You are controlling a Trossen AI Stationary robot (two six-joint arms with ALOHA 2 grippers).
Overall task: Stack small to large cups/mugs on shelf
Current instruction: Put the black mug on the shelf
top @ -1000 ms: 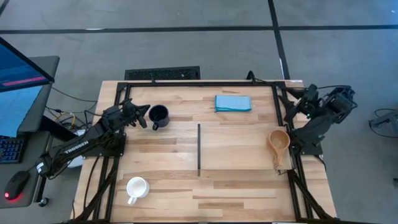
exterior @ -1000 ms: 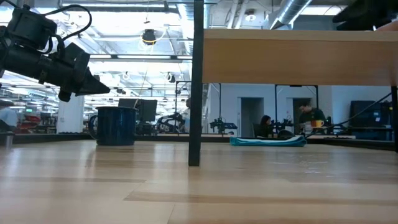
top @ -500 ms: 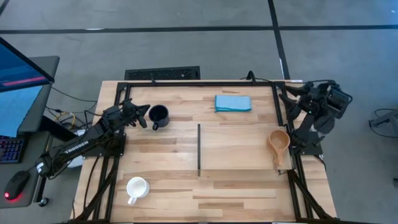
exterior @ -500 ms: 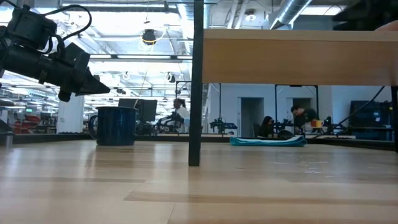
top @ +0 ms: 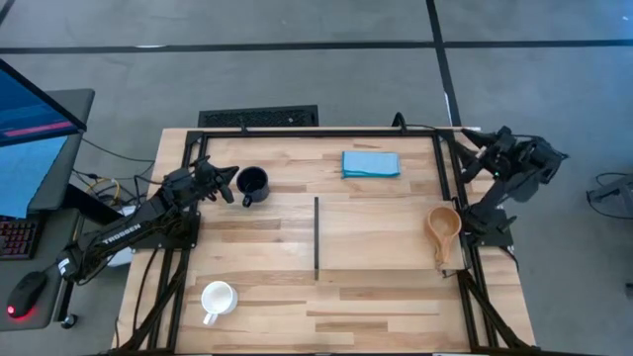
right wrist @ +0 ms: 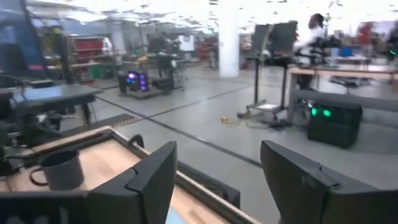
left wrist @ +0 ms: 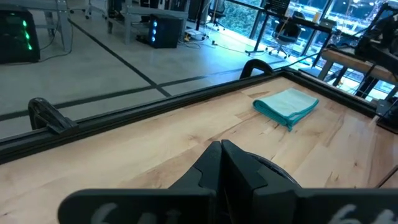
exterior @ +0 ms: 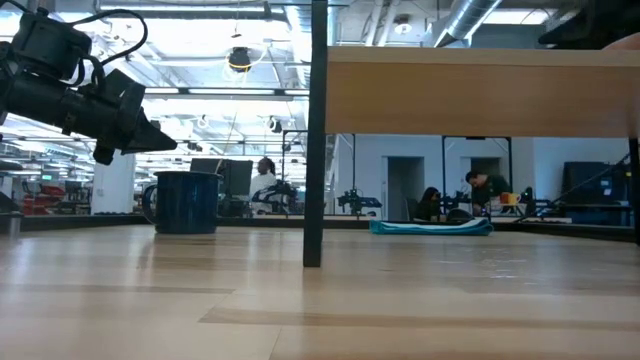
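Note:
The glossy black mug (top: pixel 253 184) stands upright on the table's far left part and also shows in the low view (exterior: pixel 187 202). My left gripper (top: pixel 230 182) is shut and hovers just left of the mug and above its rim (exterior: pixel 160 143), touching nothing. The white mug (top: pixel 218 299) stands near the near left corner. The small tan wooden cup (top: pixel 443 225) sits at the right end of the pale-wood shelf (top: pixel 376 232), its pointed handle toward the near edge. My right gripper (top: pixel 487 146) is open beyond the far right corner, in the air.
A folded blue cloth (top: pixel 371 163) lies by the far edge, behind the shelf. The shelf's black strip (top: pixel 316 237) runs down the table's middle, and in the low view the plank (exterior: pixel 480 95) stands raised on a black post (exterior: pixel 313 150). People move in the room beyond.
My right arm has shifted about beyond the table's far right corner, and its gripper has drifted slightly toward the far edge. A person in the room behind has walked leftward. The mugs, the cup and my left arm have kept still.

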